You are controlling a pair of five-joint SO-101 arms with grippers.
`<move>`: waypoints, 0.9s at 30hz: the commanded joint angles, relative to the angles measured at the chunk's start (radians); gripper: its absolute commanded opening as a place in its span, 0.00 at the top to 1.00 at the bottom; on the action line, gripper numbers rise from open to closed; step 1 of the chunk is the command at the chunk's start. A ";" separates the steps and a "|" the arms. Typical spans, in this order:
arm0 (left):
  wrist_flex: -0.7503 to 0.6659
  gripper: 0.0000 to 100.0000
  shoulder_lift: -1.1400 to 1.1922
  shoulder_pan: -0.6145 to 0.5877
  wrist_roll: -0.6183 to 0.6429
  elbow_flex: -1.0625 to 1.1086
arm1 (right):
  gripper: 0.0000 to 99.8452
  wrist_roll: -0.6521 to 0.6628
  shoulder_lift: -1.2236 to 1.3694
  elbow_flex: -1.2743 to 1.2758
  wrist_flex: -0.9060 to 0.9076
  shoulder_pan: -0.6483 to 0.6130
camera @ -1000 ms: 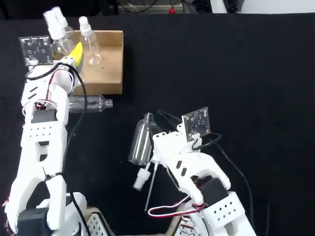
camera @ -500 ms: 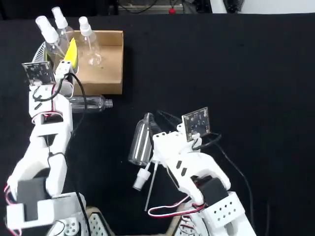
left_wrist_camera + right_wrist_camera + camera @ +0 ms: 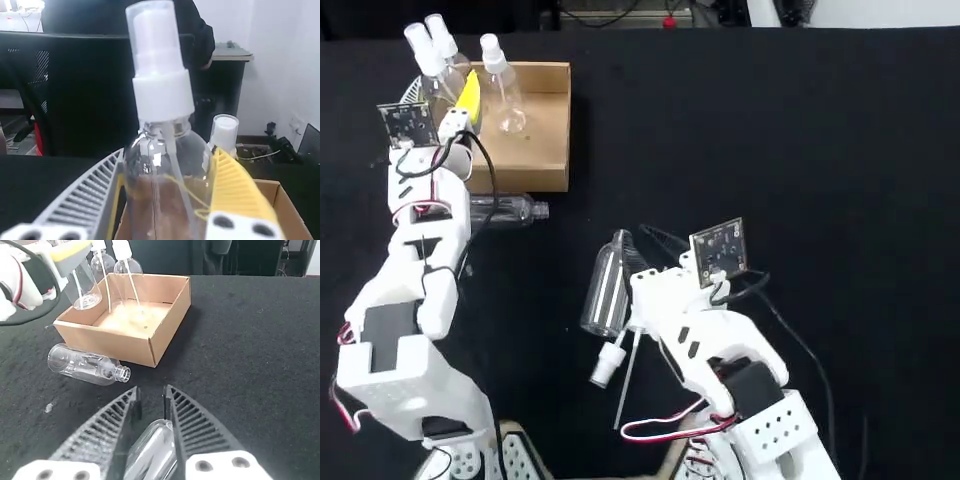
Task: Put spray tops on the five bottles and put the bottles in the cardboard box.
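Well, nearest my side of the black table (image 3: 800,150), the right gripper (image 3: 150,392) sits low over the cloth with its fingers part shut above a bare bottle (image 3: 605,285). That bottle lies along the table, its neck pointing away from the arm's base. A loose spray top (image 3: 606,368) rests near the bottle's bottom end. Its thin tube trails on the cloth outside the bottle, and I cannot tell whether top and bottle touch.

Farther out and to the left, an open bottle (image 3: 86,364) lies on its side on the cloth. It has no top and sits just beside the near wall of the cardboard box (image 3: 150,347), with its mouth pointing right.

Farther still, the left gripper (image 3: 169,165) is at the box's left side. Its grey and yellow fingers are clamped on an upright topped bottle (image 3: 160,185) with a white spray top (image 3: 161,65) on its neck. I cannot tell whether its base is inside the box or just at the wall.

Inside the box a second topped bottle (image 3: 126,265) and a third topped bottle (image 3: 101,262) stand upright toward the far side.
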 commanded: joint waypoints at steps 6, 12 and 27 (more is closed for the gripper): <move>-0.190 0.75 0.021 -0.016 0.011 -0.033 | 0.92 -0.005 -0.016 -0.005 -0.025 0.020; -0.190 0.75 0.106 -0.022 0.011 -0.088 | 0.92 -0.005 -0.016 -0.005 -0.021 0.020; -0.190 0.75 0.227 -0.035 0.011 -0.191 | 0.92 -0.008 -0.010 -0.001 -0.021 0.018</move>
